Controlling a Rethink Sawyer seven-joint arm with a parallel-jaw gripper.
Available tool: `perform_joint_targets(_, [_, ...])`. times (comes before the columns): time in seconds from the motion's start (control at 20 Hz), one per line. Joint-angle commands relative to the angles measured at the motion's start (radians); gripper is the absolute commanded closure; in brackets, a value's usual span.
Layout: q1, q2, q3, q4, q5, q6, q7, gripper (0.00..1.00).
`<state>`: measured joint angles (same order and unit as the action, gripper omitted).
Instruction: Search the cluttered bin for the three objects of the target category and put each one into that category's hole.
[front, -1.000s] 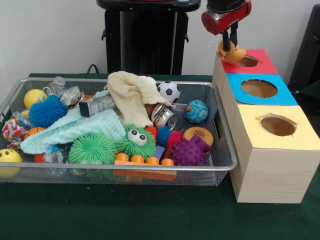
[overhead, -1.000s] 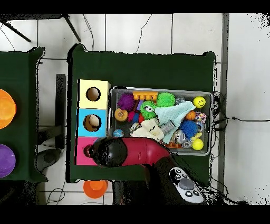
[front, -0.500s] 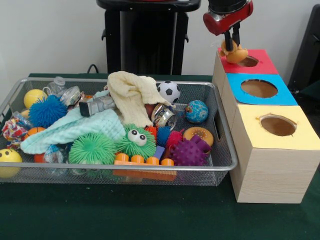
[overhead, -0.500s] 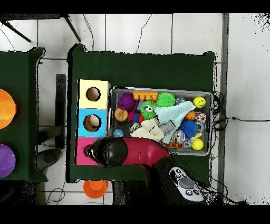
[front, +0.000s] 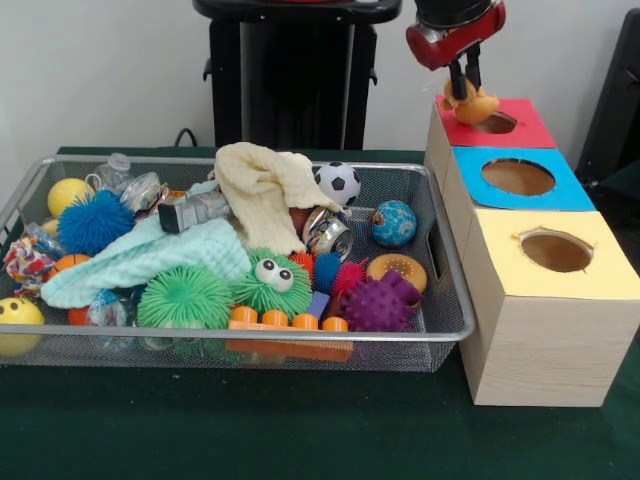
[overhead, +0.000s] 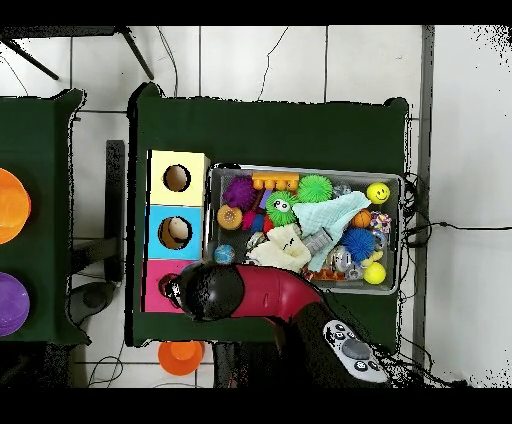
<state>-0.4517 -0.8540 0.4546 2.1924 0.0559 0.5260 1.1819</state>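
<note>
Silver wire-mesh bin (front: 440, 325), pale matt wooden box (front: 530, 350), rumpled cream cloth (front: 262, 190)

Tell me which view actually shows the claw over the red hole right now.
Front view: claw and yellow duck toy show plainly beside the red hole. Overhead view: the arm hides both, leaving only part of the red top.

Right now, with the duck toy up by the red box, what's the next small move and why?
Probably shift slightly toward the red-topped hole before opening. In the front view the gripper holds the yellow duck toy between its fingers, at the hole's edge rather than centred over it. Released now, it might catch the red rim.
</note>
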Motion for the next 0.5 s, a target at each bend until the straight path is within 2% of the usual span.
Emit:
perform_joint_targets(0.05, [-0.022,0.056,0.054,0.064,0.059,-0.071,0.186,1.00])
perform_joint_targets(0.5, [-0.051,0.087,0.121,0.091,0.081,-0.170,0.189,1.00])
